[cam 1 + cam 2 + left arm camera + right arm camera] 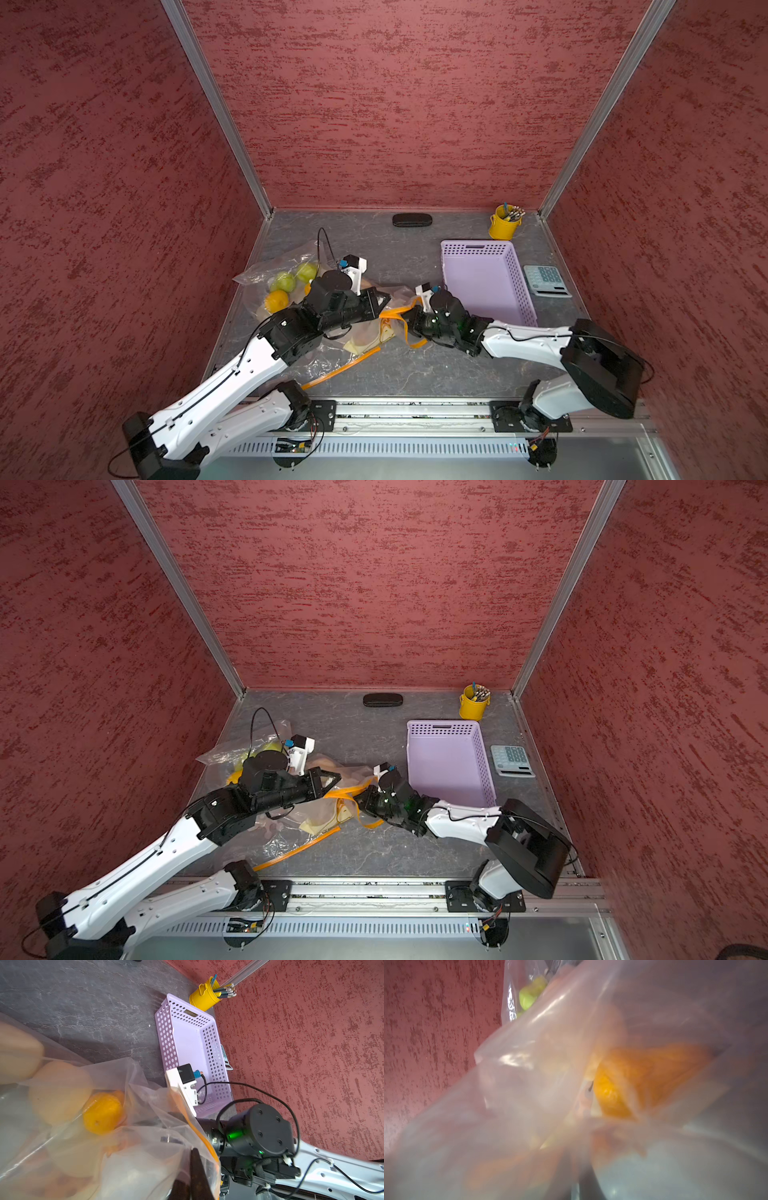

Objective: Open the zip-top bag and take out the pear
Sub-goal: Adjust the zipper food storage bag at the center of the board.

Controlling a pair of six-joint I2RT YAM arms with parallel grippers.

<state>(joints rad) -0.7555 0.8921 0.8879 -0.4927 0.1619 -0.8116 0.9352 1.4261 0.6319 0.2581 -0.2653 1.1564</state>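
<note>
A: Status on the bag?
B: We see the clear plastic zip-top bag with the orange zip strip (365, 338) near the middle of the grey marbled table (436, 374), between the two arms. The orange strip bends in loops between the hands.
A: Left hand?
B: Left hand (385, 300) is fully closed, pinching the bag's film right by the orange strip. Its wrist view shows the dark fingers (197, 1174) together on the plastic.
A: Right hand?
B: Right hand (406, 319) sits at the orange strip, facing the left one, close by. It is nearly shut, but we cannot tell whether it grips anything. Film covers its own wrist view, and the top views hide the tips.
A: Pear?
B: We cannot single out the pear. Pale cream rounded shapes (60, 1093) and one orange fruit (101, 1114) sit inside the bag behind cloudy film.
A: Anything else around?
B: Far end of the same clear bag (266, 270) at the left rear, holding green round fruits (284, 281) and a second orange fruit (277, 301). Lilac perforated plastic basket (482, 286) near the right hand, on its right. Grey calculator (546, 280) beside the basket, yellow cup of pencils (503, 226) behind it, black oblong case (412, 220) by the back wall.
</note>
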